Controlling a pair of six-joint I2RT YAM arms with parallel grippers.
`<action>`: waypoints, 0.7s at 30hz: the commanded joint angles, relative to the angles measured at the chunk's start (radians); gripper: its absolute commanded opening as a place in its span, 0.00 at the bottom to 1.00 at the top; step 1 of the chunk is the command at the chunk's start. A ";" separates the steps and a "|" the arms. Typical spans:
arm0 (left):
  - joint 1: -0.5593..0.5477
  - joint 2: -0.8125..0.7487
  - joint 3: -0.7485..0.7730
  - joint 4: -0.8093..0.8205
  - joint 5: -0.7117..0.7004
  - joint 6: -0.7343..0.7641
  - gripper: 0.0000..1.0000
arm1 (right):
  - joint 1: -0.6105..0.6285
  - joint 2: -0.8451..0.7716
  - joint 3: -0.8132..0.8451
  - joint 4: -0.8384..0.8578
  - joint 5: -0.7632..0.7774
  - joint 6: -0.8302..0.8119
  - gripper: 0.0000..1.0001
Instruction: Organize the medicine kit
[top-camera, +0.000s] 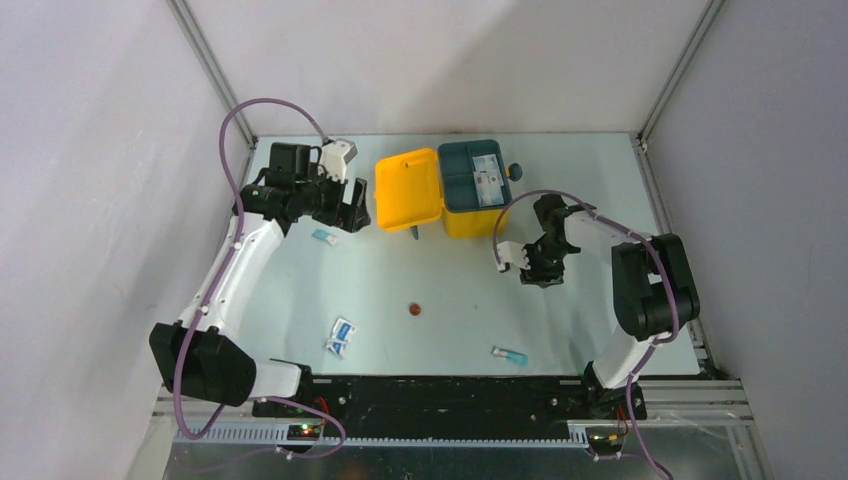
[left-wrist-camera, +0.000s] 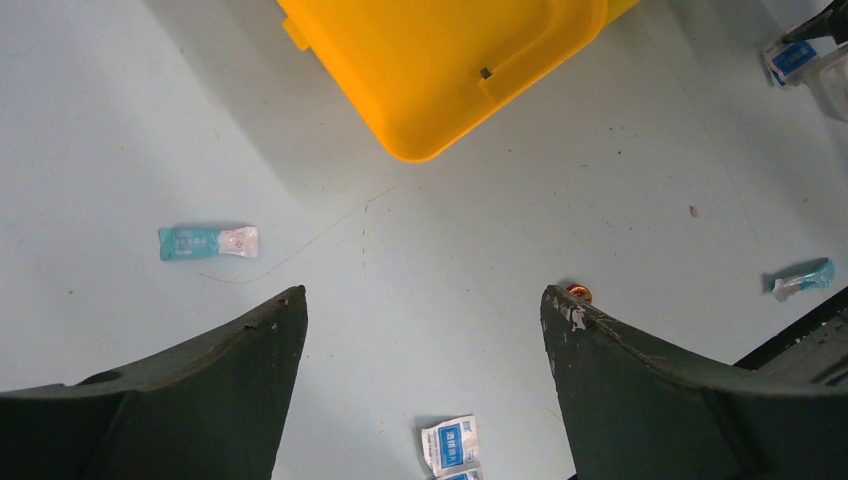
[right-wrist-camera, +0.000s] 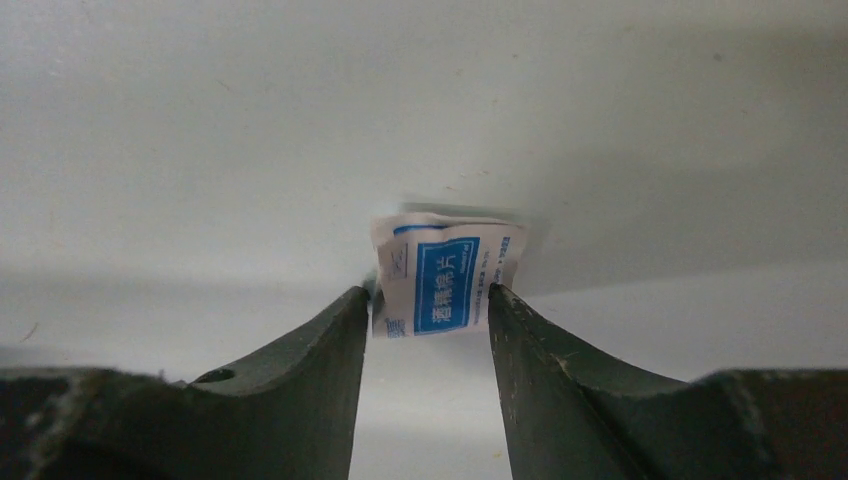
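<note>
**Sachet between the fingers, kit open.** The right fingers (right-wrist-camera: 300, 380) are about a white-and-blue sachet (right-wrist-camera: 445, 275) at its two side edges, low over the table (top-camera: 400, 270). Whether the packet has cleared the surface cannot be told. The medicine kit (top-camera: 440, 190) stands open at the far middle of the table. Its yellow lid (top-camera: 408, 188) is thrown to the left, and a dark teal tray (top-camera: 478, 175) sits in its base with white packets in one compartment. The left fingers (left-wrist-camera: 200, 380) hang released and wide apart near the lid's corner, with a teal sachet (left-wrist-camera: 208, 242) off to one side.

The step in hand looks to be gripping the sachet to carry it to the tray. A hold there is narrow and the packet bows slightly, so a steady squeeze and a straight lift before any sideways travel seem wise, since a limp packet may slip. The route runs away from the bases and leftward. The fingers should probably come in above the tray's rim and let go low over a compartment, so the sachet lies flat.

A pair of white-and-blue packets (top-camera: 341, 337) and another teal one (top-camera: 509, 356) lie toward the near edge, with a small brown disc (top-camera: 411, 309) mid-table.
</note>
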 joint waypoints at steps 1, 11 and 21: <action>-0.002 -0.021 0.017 0.001 0.000 0.027 0.91 | 0.023 0.029 -0.022 0.041 0.046 -0.004 0.51; -0.002 -0.008 0.019 0.003 0.011 0.013 0.91 | 0.048 -0.065 -0.045 0.046 0.049 0.079 0.16; -0.002 0.016 0.014 0.023 0.039 -0.005 0.90 | 0.092 -0.323 -0.029 -0.011 -0.025 0.176 0.00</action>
